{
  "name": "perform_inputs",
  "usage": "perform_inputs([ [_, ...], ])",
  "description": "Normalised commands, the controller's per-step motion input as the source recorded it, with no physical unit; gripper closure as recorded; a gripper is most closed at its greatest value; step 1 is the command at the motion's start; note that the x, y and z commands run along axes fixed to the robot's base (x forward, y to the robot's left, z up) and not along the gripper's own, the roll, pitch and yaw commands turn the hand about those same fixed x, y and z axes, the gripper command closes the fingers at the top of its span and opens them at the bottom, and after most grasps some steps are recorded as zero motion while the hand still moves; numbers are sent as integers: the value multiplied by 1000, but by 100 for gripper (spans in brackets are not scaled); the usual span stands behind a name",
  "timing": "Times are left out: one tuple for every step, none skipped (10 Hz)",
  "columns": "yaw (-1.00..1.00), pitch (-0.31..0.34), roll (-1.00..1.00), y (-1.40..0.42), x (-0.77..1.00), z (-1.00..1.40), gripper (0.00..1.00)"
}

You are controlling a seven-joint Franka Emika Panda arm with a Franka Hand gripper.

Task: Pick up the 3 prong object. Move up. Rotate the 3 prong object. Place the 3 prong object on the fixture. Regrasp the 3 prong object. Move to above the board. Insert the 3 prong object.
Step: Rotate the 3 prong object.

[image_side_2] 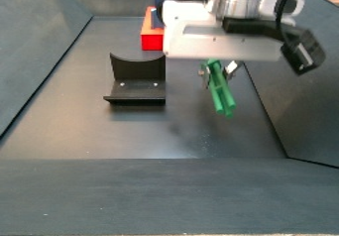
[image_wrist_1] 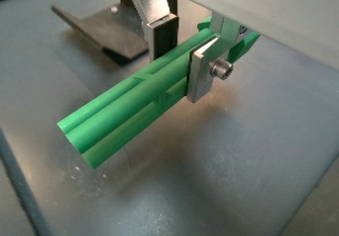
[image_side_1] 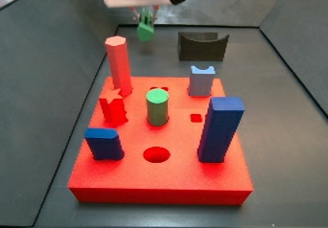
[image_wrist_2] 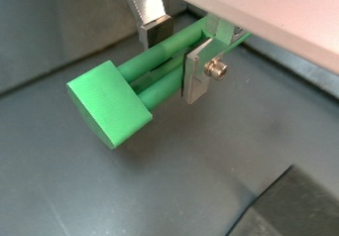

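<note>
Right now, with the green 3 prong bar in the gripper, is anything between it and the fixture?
Nothing visible. The gripper holds the 3 prong object above bare floor, and the fixture stands beside it with an open gap between. Its notch looks empty in both side views.

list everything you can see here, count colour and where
3 prong object: 1, green, held off the floor in the tool, beside the fixture
fixture: 1, dark grey-black, on the floor beyond the board
board: 1, red, on the floor
tall hexagonal peg: 1, red, in the board
round peg: 1, green, board middle
tall block: 1, dark blue, in the board
short block: 1, dark blue, in the board
notched peg: 1, light blue, board's far side
tool: 1, silver fingers, shut on the 3 prong object
</note>
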Motion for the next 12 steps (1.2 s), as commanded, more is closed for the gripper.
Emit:
perform_inputs([
  [5, -31, -55, 4, 42, -767, 100],
  [4, -36, -65, 6, 39, -593, 100],
  [3, -44, -71, 8, 35, -463, 100],
  [3, -47, -77, 11, 36, -342, 100],
  [3, -50, -86, 13, 35, -179, 100],
  [0, 0, 0, 0, 0, 0, 0],
  [0, 0, 0, 0, 0, 1000, 0],
  [0, 8, -1, -1, -5, 1000, 0],
  [-2, 29, -1, 0, -16, 1000, 0],
  [-7, 58, 3, 5, -11, 1000, 0],
  [-12, 72, 10, 6, -12, 1000, 0],
  [-16, 74, 20, 9, -17, 1000, 0],
])
